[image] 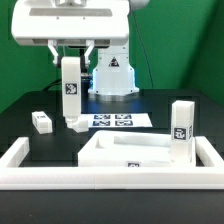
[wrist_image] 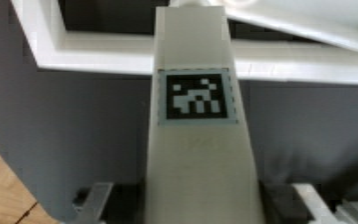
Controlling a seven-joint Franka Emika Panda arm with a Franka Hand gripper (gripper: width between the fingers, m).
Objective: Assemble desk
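Observation:
My gripper (image: 72, 54) is shut on a white desk leg (image: 70, 92), which hangs upright over the table's back left with its tag facing the camera. In the wrist view this leg (wrist_image: 197, 130) runs down the middle between the two fingers (wrist_image: 101, 196). The gripper (wrist_image: 208, 204) holds it at its near end, and part of the tabletop (wrist_image: 105, 52) shows beyond it. The white rimmed tabletop (image: 128, 152) lies at the front centre. A second leg (image: 181, 131) stands upright at its right end. A third leg (image: 41, 121) lies loose on the exterior view's left.
The marker board (image: 113, 120) lies behind the tabletop, in front of the robot base (image: 112, 75). A low white barrier wall (image: 110, 178) runs along the front and up both sides. The held leg's lower end is near the marker board's left edge.

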